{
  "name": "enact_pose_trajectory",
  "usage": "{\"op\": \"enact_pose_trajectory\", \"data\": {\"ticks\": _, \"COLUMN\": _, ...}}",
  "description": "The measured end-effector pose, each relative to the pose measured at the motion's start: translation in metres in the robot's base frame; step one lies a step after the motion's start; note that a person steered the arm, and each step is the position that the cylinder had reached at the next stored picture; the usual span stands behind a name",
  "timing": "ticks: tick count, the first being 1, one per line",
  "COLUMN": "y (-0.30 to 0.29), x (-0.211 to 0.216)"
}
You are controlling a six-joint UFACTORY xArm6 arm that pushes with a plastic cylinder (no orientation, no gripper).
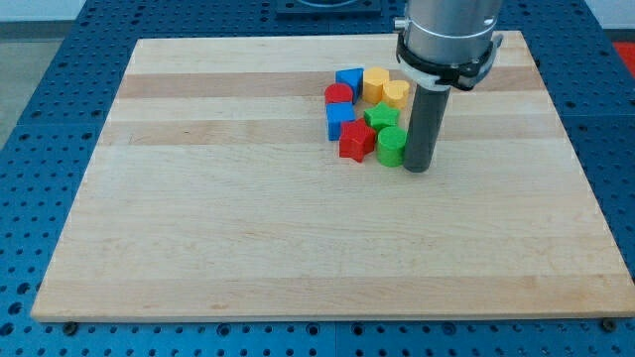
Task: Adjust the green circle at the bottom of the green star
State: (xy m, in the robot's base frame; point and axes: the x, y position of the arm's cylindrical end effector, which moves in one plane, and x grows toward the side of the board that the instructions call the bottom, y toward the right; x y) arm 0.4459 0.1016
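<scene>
The green circle (390, 146) sits just below the green star (381, 117), at the lower right of the block cluster. My tip (417, 168) is right against the green circle's right side, touching or almost touching it. The rod hides part of the circle's right edge.
A red star (355, 142) lies left of the green circle. A blue cube (339, 120), a red circle (338, 95), a blue triangle (349, 78), a yellow hexagon (375, 82) and a yellow heart (396, 93) crowd above. The wooden board (248, 218) ends near the view's right.
</scene>
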Motion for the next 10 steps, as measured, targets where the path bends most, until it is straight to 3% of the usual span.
{"op": "enact_pose_trajectory", "data": {"ticks": 8, "y": -0.006, "x": -0.004}}
{"op": "enact_pose_trajectory", "data": {"ticks": 10, "y": 0.053, "x": -0.004}}
